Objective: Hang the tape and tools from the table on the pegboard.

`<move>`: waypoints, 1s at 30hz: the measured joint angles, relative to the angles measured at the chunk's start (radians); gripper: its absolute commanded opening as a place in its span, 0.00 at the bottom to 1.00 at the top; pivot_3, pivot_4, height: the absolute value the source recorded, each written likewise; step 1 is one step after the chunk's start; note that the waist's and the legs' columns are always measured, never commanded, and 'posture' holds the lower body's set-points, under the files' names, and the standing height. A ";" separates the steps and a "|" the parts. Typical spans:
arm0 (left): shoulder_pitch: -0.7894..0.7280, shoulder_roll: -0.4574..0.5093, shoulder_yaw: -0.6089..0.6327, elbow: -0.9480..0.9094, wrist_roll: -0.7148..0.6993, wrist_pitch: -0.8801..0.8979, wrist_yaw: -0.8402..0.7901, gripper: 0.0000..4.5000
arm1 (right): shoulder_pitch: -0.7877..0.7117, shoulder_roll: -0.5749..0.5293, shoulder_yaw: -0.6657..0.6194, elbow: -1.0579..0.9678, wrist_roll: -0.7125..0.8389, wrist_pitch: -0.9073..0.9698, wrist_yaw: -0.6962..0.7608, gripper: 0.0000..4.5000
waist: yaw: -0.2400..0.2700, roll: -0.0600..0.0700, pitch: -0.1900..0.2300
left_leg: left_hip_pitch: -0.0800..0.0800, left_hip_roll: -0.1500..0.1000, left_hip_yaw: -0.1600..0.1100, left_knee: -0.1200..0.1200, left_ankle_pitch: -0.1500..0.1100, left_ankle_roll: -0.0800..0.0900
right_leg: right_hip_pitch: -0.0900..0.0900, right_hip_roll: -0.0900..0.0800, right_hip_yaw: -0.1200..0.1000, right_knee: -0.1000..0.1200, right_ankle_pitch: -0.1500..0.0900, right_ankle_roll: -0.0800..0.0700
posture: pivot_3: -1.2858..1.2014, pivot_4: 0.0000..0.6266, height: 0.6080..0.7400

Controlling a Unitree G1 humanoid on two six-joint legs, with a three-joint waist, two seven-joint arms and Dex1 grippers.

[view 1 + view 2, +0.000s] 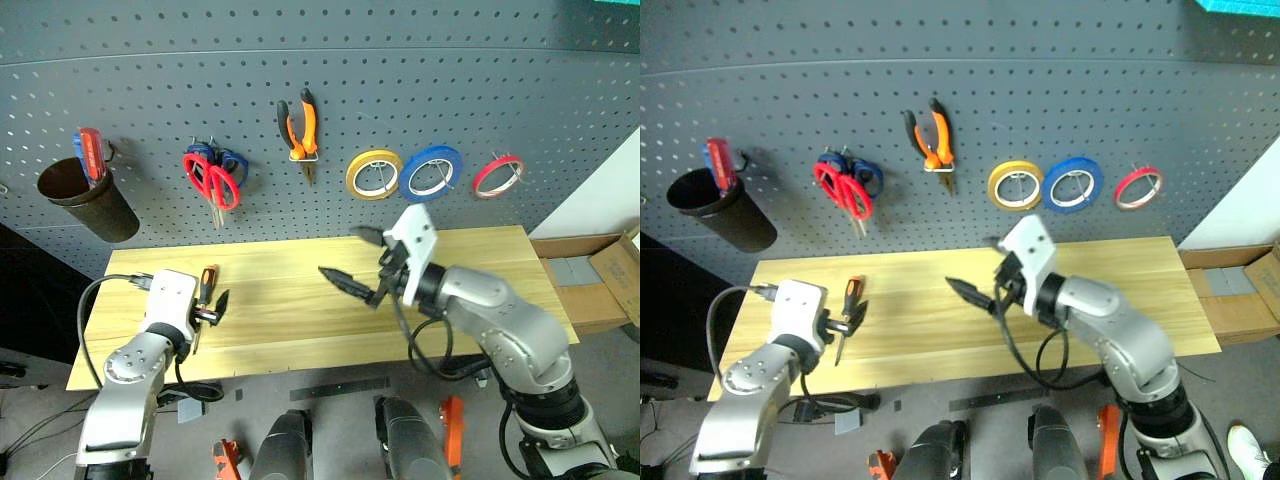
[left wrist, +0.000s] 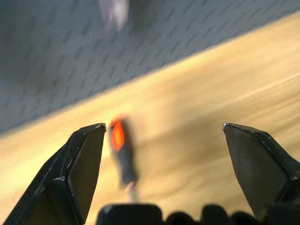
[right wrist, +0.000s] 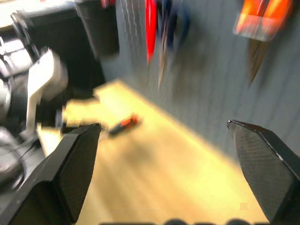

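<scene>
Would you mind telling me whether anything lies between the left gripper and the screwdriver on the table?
Nothing visible does. The left gripper is open right at the screwdriver, which lies alone on the bare table; its handle shows between the two black fingers in the wrist view.

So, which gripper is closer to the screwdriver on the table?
Left. The left gripper is open right at the screwdriver, which lies on the table. The right gripper, also open, hangs over the table's middle.

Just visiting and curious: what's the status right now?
Both grippers, left and right, jaws open, empty. Screwdriver lying on table by left gripper; pegboard holds the rest. Nothing blocking.
</scene>
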 measured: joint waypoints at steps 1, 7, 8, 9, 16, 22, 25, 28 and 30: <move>-0.035 0.009 0.022 0.041 -0.006 0.027 0.009 0.97 | -0.001 0.026 0.016 0.001 -0.004 0.044 -0.031 1.00 | 0.000 0.000 0.000 | 0.000 0.000 0.000 0.000 0.000 0.000 | 0.000 0.000 0.000 0.001 0.000 0.000 | 0.49 0.45 1.00; -0.220 0.076 0.053 0.299 -0.025 0.158 0.016 0.97 | -0.067 0.187 0.111 0.084 -0.031 0.214 -0.153 1.00 | -0.003 0.000 0.001 | 0.001 -0.001 0.000 0.000 0.000 0.000 | -0.001 0.001 0.000 0.004 0.000 0.000 | 0.50 0.48 1.00; -0.241 0.082 0.051 0.337 -0.024 0.158 0.016 0.97 | -0.080 0.196 0.124 0.094 -0.041 0.217 -0.160 1.00 | -0.003 0.000 0.001 | 0.001 -0.001 0.000 0.000 0.000 0.000 | -0.001 0.001 0.000 0.004 0.000 0.000 | 0.50 0.50 1.00; -0.264 0.086 0.051 0.377 -0.024 0.158 0.016 0.97 | -0.090 0.204 0.134 0.107 -0.050 0.217 -0.167 1.00 | -0.003 0.000 0.001 | 0.001 -0.001 -0.001 0.000 0.000 0.000 | -0.001 0.001 0.000 0.004 0.000 0.000 | 0.50 0.50 1.00; -0.384 0.110 -0.036 0.598 -0.022 0.169 -0.074 0.97 | -0.133 0.233 0.178 0.177 -0.117 0.209 -0.171 1.00 | -0.002 0.000 0.016 | 0.001 -0.001 0.000 0.000 0.000 0.000 | -0.002 0.001 -0.001 0.003 0.000 0.000 | 0.50 0.56 1.00; -0.451 0.109 -0.077 0.727 -0.019 0.162 -0.103 0.97 | -0.154 0.261 0.200 0.189 -0.144 0.207 -0.168 1.00 | -0.009 -0.001 0.040 | -0.001 0.000 0.000 0.000 0.000 0.000 | -0.004 0.001 -0.001 0.004 0.000 0.000 | 0.49 0.60 1.00; -0.489 0.109 -0.087 0.768 -0.014 0.131 -0.102 0.97 | -0.157 0.269 0.205 0.188 -0.152 0.208 -0.167 1.00 | -0.010 -0.001 0.051 | -0.001 0.000 0.000 0.000 0.000 0.000 | -0.005 0.000 -0.001 0.004 0.000 0.000 | 0.49 0.61 1.00; -0.532 0.109 -0.106 0.824 0.000 0.095 -0.102 0.93 | -0.157 0.267 0.208 0.186 -0.158 0.212 -0.165 1.00 | -0.013 -0.001 0.054 | -0.001 0.000 0.000 0.000 0.000 0.000 | -0.005 0.000 -0.001 0.003 0.000 0.000 | 0.48 0.60 1.00; -0.553 0.107 -0.114 0.854 0.007 0.076 -0.099 0.85 | -0.157 0.261 0.208 0.183 -0.160 0.213 -0.161 1.00 | -0.016 -0.001 0.054 | -0.001 0.000 0.000 0.000 0.000 0.000 | -0.005 -0.001 -0.001 0.003 0.000 0.000 | 0.48 0.60 1.00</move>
